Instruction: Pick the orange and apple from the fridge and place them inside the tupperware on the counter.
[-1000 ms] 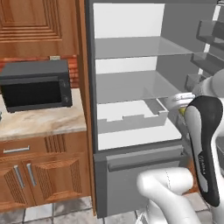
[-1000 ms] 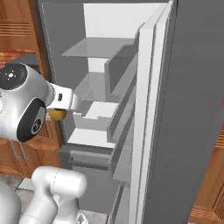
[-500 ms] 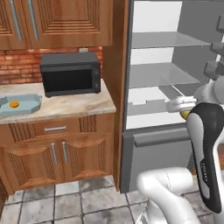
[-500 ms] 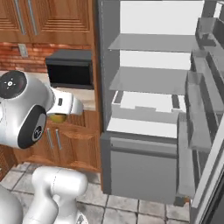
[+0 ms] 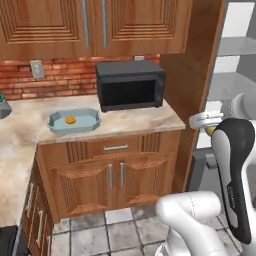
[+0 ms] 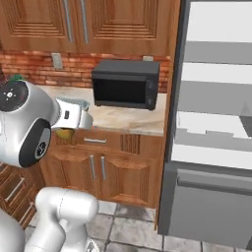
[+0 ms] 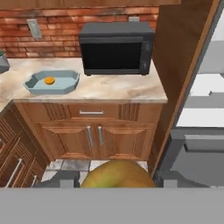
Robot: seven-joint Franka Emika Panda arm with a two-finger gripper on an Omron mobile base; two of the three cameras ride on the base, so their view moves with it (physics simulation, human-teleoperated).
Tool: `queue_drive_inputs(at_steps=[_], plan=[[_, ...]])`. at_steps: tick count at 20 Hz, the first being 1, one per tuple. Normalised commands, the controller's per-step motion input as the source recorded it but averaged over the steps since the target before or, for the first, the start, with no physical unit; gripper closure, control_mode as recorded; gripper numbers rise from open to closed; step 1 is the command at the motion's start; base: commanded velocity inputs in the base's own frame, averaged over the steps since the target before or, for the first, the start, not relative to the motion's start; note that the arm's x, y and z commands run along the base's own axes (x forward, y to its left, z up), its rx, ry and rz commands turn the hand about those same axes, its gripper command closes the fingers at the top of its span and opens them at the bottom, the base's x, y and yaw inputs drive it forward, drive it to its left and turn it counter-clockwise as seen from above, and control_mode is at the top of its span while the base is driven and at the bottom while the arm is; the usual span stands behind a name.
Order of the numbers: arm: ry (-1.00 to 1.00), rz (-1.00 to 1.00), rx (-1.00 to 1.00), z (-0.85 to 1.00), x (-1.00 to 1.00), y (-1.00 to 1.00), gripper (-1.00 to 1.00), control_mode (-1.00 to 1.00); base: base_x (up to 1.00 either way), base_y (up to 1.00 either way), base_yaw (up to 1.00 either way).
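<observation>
Our fingers (image 7: 116,183) were closed around the apple (image 7: 117,174), carried in the air near the fridge (image 6: 216,147) and well apart from the tupperware (image 5: 74,121) on the counter (image 5: 130,122), where the orange (image 5: 70,120) already sat. We judged that the apple might slip during the carry, or strike the flared rim and roll off.

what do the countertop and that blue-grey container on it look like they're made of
The beige marbled countertop looks like polished stone, judging by its veined, mottled pattern. The shallow pale blue-grey rectangular container with cut corners looks like matte plastic: uniform colour, thin flared rim, no shine. As everything is rendered, both are guesses.
</observation>
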Motion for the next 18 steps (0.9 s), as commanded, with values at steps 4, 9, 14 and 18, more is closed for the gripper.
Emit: queue_drive_inputs(at_steps=[4,9,14,18], plan=[[0.0,0.0,0.0,0.0,0.0,0.0,1.0,1.0,0.91,0.89,0.03],[0.0,0.0,0.0,0.0,0.0,0.0,1.0,1.0,0.96,0.58,0.04],[0.0,0.0,0.0,0.0,0.0,0.0,1.0,1.0,0.56,0.13,0.03],[0.0,0.0,0.0,0.0,0.0,0.0,1.0,1.0,0.2,0.32,0.02]])
